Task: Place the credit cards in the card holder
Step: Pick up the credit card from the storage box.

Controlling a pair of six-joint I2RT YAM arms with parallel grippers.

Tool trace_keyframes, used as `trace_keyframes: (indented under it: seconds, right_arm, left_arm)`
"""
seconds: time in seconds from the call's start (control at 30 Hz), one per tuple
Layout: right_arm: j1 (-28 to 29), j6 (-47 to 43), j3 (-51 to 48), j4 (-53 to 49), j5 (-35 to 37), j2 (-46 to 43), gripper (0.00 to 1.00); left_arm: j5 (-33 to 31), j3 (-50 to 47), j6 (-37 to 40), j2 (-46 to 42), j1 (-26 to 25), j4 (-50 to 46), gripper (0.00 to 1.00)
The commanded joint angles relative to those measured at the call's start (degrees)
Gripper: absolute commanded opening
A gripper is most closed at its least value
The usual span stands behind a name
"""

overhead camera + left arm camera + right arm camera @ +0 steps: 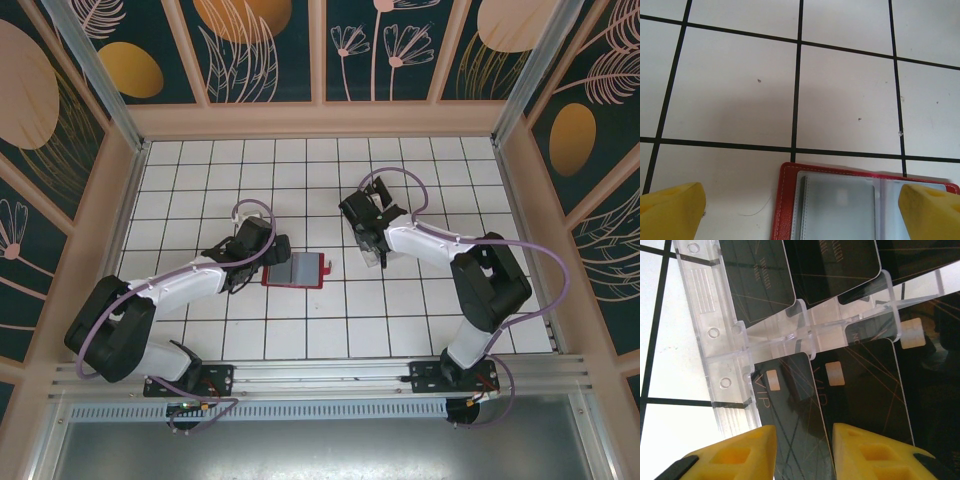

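Right end effector, part-closed, grip unclear, is straddling a credit card in the clear tray right of the card holder; left end effector is hovering spread.

Credit cards black with pale lines, card holder red lined grey, table white with black grid.

Card holder: red, stitched border, opened flat with grey clear-pocket lining upward, lying apart from the clear slotted tray, to its left. Credit cards: black, gold-lined, marked VIP, standing tilted in that tray's slots.
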Motion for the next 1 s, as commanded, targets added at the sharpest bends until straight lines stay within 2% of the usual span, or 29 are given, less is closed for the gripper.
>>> trace_keyframes:
  seconds: [0.0,0.2,0.53,0.77,0.97]
  right_arm:
    - [-0.03,-0.49,1.67,-0.23,-1.05,-0.28,0.32]
    - [-0.09,-0.4,1.75,0.2,-3.05,-1.59,0.26]
    - [-0.64,-0.31,1.75,0.17,-3.9,-2.33,0.23]
    - [-1.48,-0.22,1.49,0.55,-5.81,-2.92,0.15]
    - [-2.2,-0.28,1.49,0.8,-7.75,-3.67,0.04]
  left_arm:
    - [0.48,0.58,1.07,0.62,0.3,0.96,0.99]
    - [0.59,0.46,1.02,0.54,0.38,1.05,0.98]
    - [0.77,0.57,0.92,0.71,0.31,1.13,0.99]
    - [0.89,0.31,1.02,0.82,0.31,1.22,0.99]
    - [0.98,0.32,0.95,0.89,0.29,1.31,0.99]
